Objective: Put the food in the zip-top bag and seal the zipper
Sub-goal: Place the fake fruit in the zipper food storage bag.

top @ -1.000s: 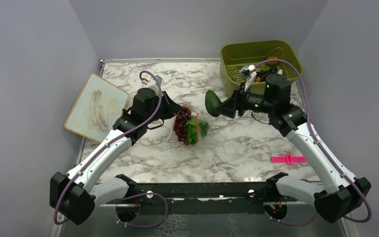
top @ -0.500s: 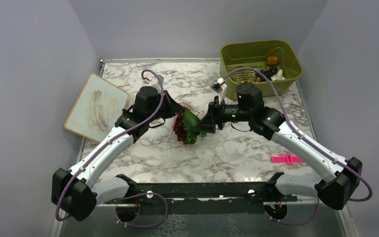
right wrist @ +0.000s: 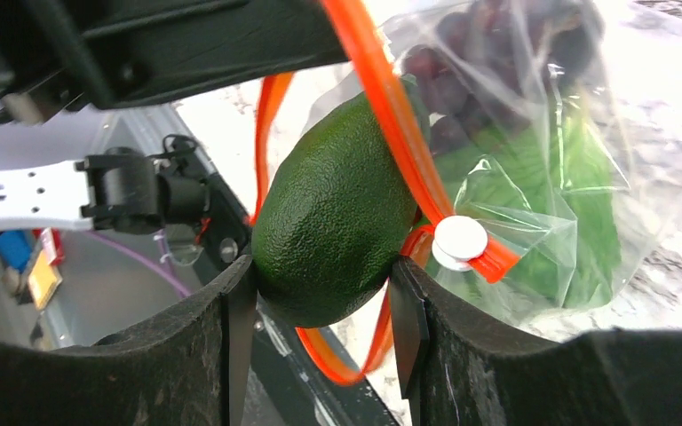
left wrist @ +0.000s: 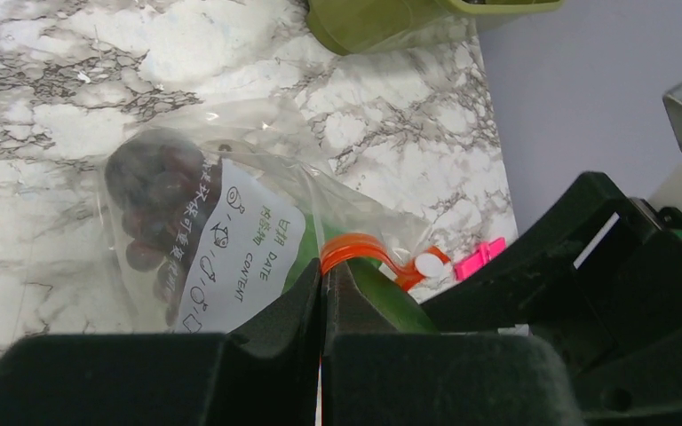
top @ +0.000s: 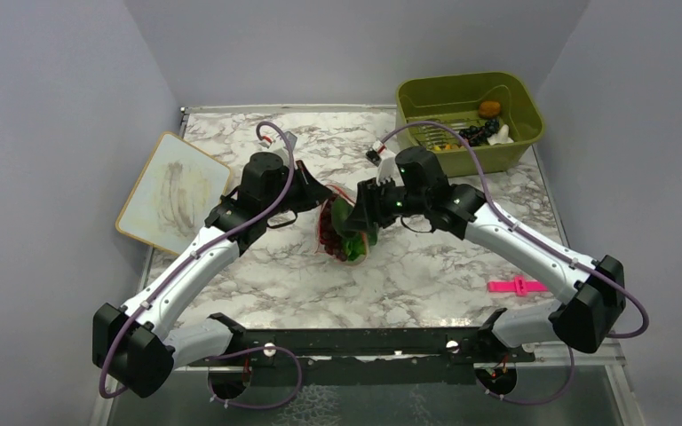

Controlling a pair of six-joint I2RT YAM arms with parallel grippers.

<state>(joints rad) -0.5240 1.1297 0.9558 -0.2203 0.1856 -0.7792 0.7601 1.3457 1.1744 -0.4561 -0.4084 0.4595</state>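
Sitting between both zipper point(right wrist: 389, 115) edges, avocado point(right wrist: 333, 222) touches one.

Your dark green toy piece point(right wrist: 333, 213) sits between the orange-red zipper lips point(right wrist: 389, 106) of the clear plastic bag point(right wrist: 506, 195); purple grapes point(right wrist: 448, 71) and leafy lettuce point(right wrist: 577, 177) crowd beyond.

right gripper point(top: 360, 218) swung away from bin point(top: 506, 160), dark green piece point(right wrist: 333, 213) now at zip-top bag point(left wrist: 231, 222) mouth

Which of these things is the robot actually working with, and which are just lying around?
In use: zip-top bag, zipper, dark green piece, grapes, lettuce.
Lying about: pink clip, white board, leftover food in the bin.
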